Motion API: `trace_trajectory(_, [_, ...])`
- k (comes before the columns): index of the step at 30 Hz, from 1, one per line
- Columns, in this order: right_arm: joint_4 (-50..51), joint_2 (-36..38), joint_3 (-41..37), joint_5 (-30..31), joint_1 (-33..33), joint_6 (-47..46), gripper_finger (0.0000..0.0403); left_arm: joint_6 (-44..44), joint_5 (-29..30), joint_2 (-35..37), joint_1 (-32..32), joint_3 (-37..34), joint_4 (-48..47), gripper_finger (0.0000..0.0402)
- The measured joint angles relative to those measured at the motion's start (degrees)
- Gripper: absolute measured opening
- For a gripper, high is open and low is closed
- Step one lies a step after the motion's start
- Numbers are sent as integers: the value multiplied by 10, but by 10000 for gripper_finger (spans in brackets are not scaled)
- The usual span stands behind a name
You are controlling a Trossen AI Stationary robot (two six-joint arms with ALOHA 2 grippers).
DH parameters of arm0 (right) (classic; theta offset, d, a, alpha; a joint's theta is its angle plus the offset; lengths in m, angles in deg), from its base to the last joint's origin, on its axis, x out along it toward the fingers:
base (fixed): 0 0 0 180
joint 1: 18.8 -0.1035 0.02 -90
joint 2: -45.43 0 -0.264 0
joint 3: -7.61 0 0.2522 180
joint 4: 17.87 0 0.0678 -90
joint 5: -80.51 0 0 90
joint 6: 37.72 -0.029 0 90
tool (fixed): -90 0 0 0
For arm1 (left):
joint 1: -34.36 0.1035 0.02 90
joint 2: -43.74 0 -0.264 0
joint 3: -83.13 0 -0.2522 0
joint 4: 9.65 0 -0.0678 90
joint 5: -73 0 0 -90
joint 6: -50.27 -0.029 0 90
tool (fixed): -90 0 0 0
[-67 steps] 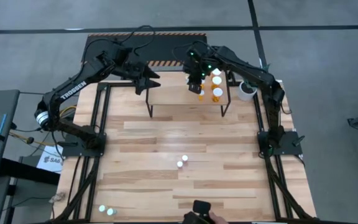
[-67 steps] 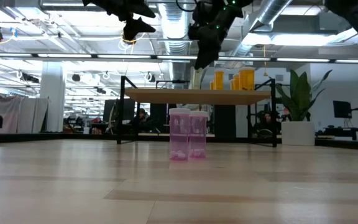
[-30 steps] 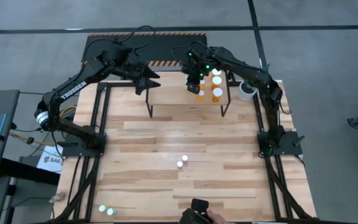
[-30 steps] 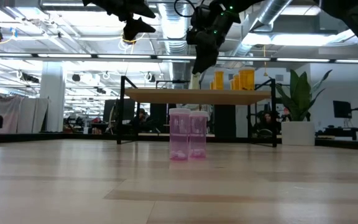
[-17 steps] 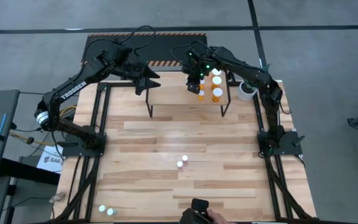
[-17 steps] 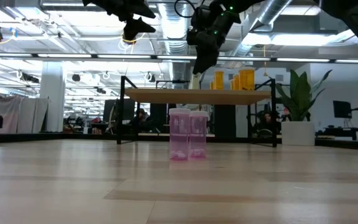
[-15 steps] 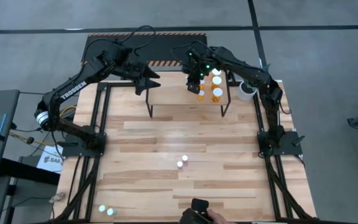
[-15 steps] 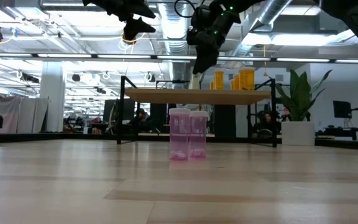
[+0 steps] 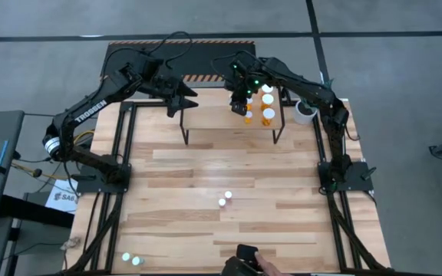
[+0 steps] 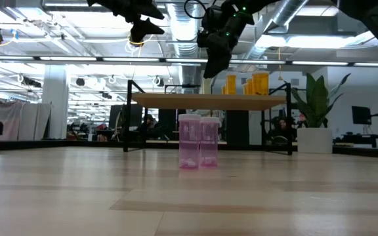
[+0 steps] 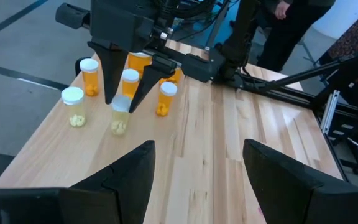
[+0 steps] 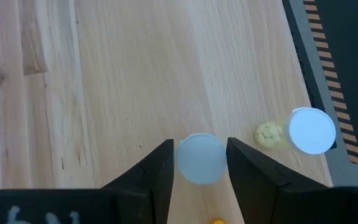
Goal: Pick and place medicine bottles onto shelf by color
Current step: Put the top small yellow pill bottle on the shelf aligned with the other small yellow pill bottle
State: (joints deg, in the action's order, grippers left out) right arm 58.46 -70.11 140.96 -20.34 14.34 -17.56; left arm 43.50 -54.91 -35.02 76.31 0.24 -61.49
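Wooden tabletop [image 9: 206, 161] carries the shelf [image 9: 213, 123]. Left gripper [image 9: 181, 102] waits above its left end, fingers apart. Right gripper [image 12: 199, 163] straddles a pale bottle [image 12: 199, 158] on the shelf, fingers parting: release step, I judge. Next, lift clear without tipping the orange bottles [image 9: 268, 115] beside it.

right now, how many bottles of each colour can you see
orange bottles: 6
pale yellow bottles: 2
pink bottles: 2
greenish bottles: 2
total: 12
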Motion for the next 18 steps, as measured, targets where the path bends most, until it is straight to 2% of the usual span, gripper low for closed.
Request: trace_trajectory(18, [-17,4,1,4,-3,41,201,0,0,0,0,0,0,230])
